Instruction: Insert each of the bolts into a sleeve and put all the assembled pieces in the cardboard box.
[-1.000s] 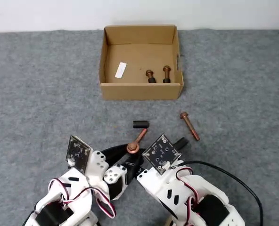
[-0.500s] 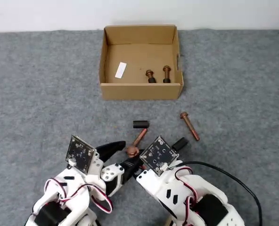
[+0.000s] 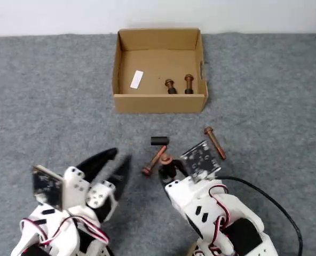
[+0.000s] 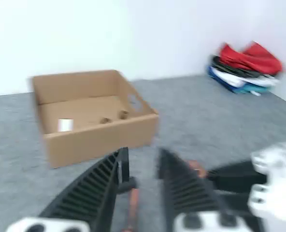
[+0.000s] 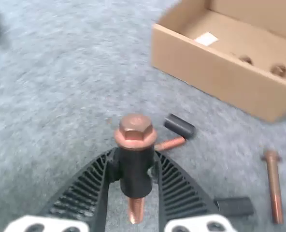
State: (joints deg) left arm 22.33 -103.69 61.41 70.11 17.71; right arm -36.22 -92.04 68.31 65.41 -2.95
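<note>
My right gripper (image 5: 134, 162) is shut on a black sleeve (image 5: 133, 174) with a copper bolt (image 5: 135, 131) standing upright through it; in the high view this gripper (image 3: 167, 169) is in front of the cardboard box (image 3: 159, 104). My left gripper (image 3: 120, 156) stands open and holds nothing, to the left of the held piece, and its fingers (image 4: 104, 186) point toward the box (image 4: 94, 135). A loose bolt (image 3: 153, 160) lies beside the held piece, and a loose sleeve (image 3: 158, 141) lies just beyond it. Another bolt (image 3: 215, 142) lies to the right, with a sleeve (image 5: 235, 207) near it. Two assembled pieces (image 3: 179, 85) lie in the box.
A white label (image 3: 137, 79) is stuck to the box floor. Grey carpet (image 3: 51, 106) covers the table. A black cable (image 3: 265, 205) runs from the right arm. A pile of red and blue cloth (image 4: 247, 67) lies far off by the wall.
My left gripper has let go of the bolt, opened and drawn back to the left. The right gripper now holds the bolt in the sleeve and has shifted slightly right.
</note>
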